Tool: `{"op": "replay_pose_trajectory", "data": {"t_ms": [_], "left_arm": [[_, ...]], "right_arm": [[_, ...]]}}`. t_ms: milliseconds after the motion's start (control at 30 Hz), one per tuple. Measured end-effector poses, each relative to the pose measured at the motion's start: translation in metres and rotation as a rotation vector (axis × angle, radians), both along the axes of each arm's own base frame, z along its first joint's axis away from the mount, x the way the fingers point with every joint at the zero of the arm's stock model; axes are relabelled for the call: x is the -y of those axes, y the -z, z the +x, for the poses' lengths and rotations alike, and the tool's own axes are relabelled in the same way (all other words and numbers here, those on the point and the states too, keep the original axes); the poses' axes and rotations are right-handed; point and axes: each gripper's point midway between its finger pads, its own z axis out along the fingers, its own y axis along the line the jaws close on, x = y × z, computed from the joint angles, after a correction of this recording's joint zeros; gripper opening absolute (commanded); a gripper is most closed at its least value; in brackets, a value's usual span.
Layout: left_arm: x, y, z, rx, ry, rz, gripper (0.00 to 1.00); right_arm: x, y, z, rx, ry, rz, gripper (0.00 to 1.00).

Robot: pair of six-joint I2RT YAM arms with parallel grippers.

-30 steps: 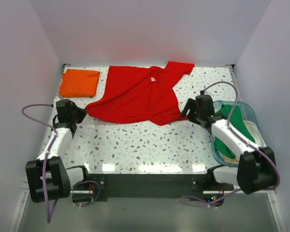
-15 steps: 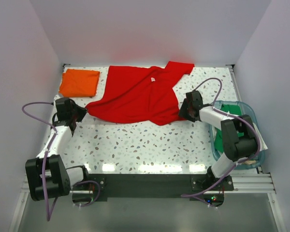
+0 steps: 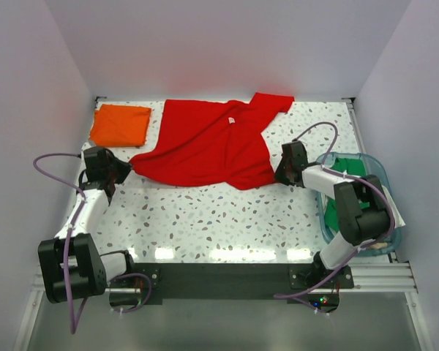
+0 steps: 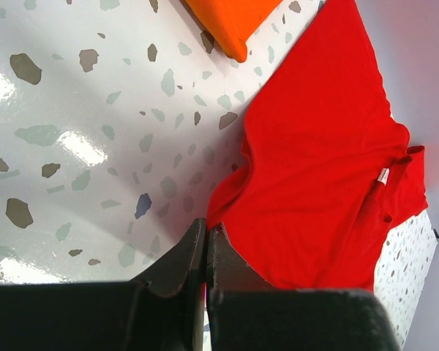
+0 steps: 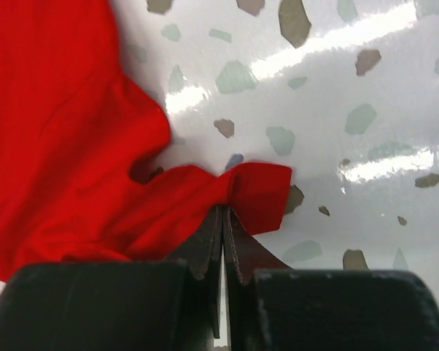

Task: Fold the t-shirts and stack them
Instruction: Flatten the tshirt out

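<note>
Red t-shirt (image 3: 205,150) lies spread and rumpled at 12 o'clock on our glossy speckled white bench (image 3: 219,219), between plain pale walls (image 3: 227,51). We see the left fingers (image 4: 181,259) clenched on its 9 o'clock corner, the right fingers (image 5: 205,248) pinching its bunched 3 o'clock hem. A folded orange t-shirt (image 3: 120,125) sits at 10 o'clock.

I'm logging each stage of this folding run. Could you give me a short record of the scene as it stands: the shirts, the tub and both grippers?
red t-shirt: spread out unfolded, far middle, white neck label showing
orange t-shirt: folded, far left corner
green t-shirt: bunched inside the teal tub, right side
left gripper: shut on the red t-shirt's near left corner
right gripper: shut on the red t-shirt's near right hem
stack: not yet started
</note>
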Motion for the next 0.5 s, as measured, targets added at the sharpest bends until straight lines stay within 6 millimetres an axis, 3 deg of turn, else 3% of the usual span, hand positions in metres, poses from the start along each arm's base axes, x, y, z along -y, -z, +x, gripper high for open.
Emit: {"op": "replay_pose_trajectory", "data": {"t_ms": [100,267,400,500], "left_arm": [[0.000,0.000,0.000,-0.002,0.004,0.006,0.00],[0.000,0.001,-0.001,-0.006,0.011,0.015,0.00],[-0.001,0.003,-0.001,-0.010,0.011,0.017,0.00],[-0.001,0.006,-0.001,-0.021,0.011,0.015,0.00]], "right_arm": [[-0.001,0.003,-0.015,-0.008,-0.011,0.019,0.00],[-0.013,-0.007,-0.068,0.008,-0.075,0.068,0.00],[-0.057,-0.020,-0.122,0.049,-0.223,0.149,0.00],[-0.086,-0.016,-0.164,0.027,-0.319,0.202,0.00]]}}
